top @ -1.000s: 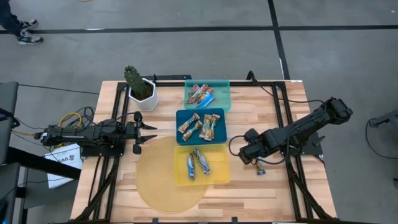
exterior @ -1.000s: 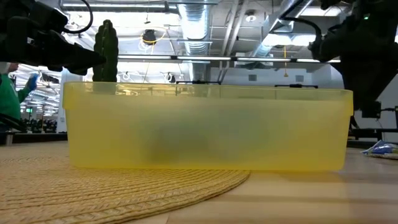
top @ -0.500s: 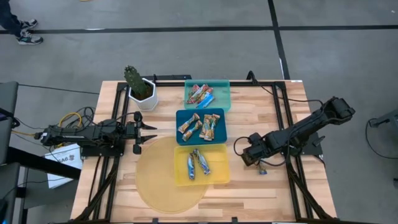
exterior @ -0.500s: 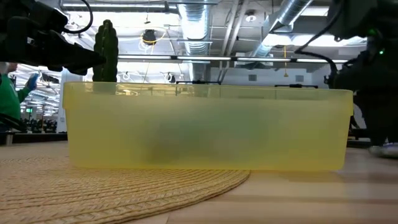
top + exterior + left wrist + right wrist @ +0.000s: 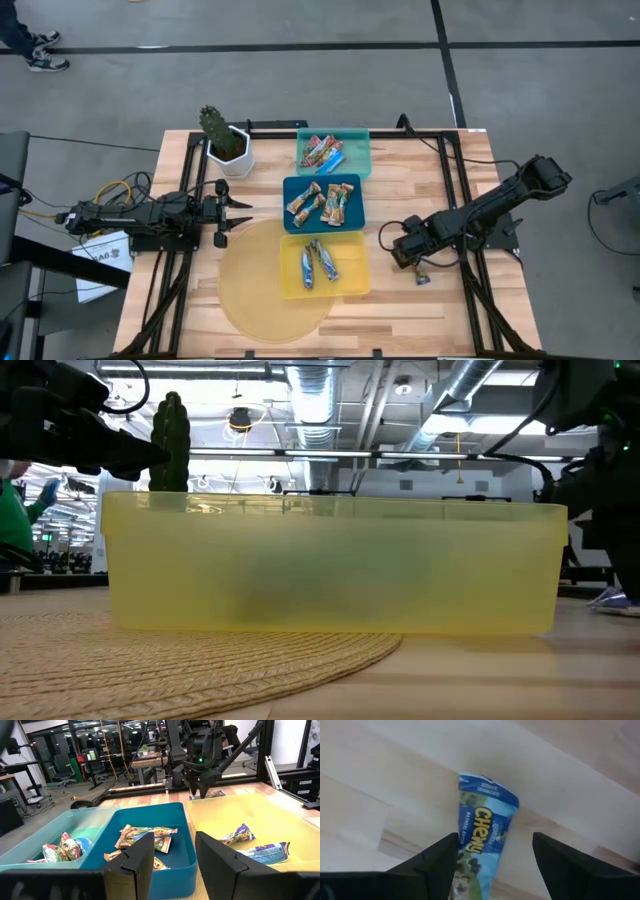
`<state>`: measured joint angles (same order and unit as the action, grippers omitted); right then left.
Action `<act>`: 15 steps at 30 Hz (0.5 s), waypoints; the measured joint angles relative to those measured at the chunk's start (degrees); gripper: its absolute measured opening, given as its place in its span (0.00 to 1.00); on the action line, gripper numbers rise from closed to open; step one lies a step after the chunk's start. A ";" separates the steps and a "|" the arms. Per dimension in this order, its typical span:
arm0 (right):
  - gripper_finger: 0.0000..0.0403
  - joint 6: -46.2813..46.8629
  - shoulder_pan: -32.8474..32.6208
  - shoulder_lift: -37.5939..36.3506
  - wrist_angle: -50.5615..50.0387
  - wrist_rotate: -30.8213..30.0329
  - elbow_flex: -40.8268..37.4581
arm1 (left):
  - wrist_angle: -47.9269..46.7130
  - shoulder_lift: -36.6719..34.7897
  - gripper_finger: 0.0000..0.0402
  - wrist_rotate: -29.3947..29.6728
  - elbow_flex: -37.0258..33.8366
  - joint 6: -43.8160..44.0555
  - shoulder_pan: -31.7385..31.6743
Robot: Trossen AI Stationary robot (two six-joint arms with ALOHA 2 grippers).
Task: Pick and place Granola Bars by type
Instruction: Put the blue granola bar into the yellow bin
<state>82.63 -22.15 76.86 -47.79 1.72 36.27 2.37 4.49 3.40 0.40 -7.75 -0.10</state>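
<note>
My right fingers [image 5: 492,865] are spread wide around one blue bar [image 5: 480,845] lying on the worktop [image 5: 580,785], not squeezing it. Left fingers [image 5: 175,860] parted, empty. Three trays [image 5: 322,203].

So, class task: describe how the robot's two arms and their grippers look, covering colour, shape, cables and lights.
Both arms are dark, jointed and slim. The left gripper has two black, angular fingers. Yellow and white cables trail at the left arm's base. The right gripper shows a small green light on its wrist, and black cable loops beside it.
</note>
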 joint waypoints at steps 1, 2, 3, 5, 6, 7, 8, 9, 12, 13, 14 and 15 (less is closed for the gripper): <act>0.62 0.00 0.00 0.20 -0.28 0.15 -0.01 | 0.00 0.01 0.34 0.00 -0.01 0.06 0.02; 0.62 0.00 0.00 0.32 -0.11 0.27 -0.17 | 0.00 0.00 0.34 0.00 0.00 0.07 0.00; 0.62 0.00 0.02 0.32 0.25 0.67 -0.45 | 0.00 0.00 0.34 0.00 -0.01 0.04 0.01; 0.62 0.01 0.02 0.32 2.00 1.99 -1.30 | 0.00 0.00 0.34 0.00 -0.01 -0.02 0.00; 0.62 0.02 0.02 0.32 3.00 2.62 -1.66 | -0.02 0.00 0.34 0.00 0.00 0.01 0.00; 0.62 0.05 0.02 0.32 4.21 3.01 -2.00 | 0.00 0.00 0.34 0.00 0.00 0.07 0.02; 0.62 0.18 0.00 0.32 5.08 3.22 -2.30 | 0.00 0.01 0.34 0.00 -0.01 0.07 0.01; 0.62 0.49 0.00 0.32 5.82 3.44 -2.67 | 0.00 0.00 0.34 0.00 -0.01 0.05 0.01; 0.62 1.34 0.02 0.27 7.22 3.94 -3.82 | 0.00 0.00 0.34 0.00 0.00 0.00 0.01; 0.61 1.42 0.04 0.19 7.52 4.09 -4.07 | 0.00 0.00 0.34 0.00 -0.02 0.07 0.00; 0.60 1.42 0.04 0.15 7.60 4.15 -4.17 | 0.00 0.01 0.34 0.00 -0.01 0.07 0.01; 0.58 1.42 0.02 0.15 7.58 4.12 -4.19 | 0.00 0.02 0.34 0.00 -0.01 0.04 0.00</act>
<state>84.05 -22.13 77.01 -40.22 5.85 32.08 2.37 4.51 3.40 0.39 -7.72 -0.10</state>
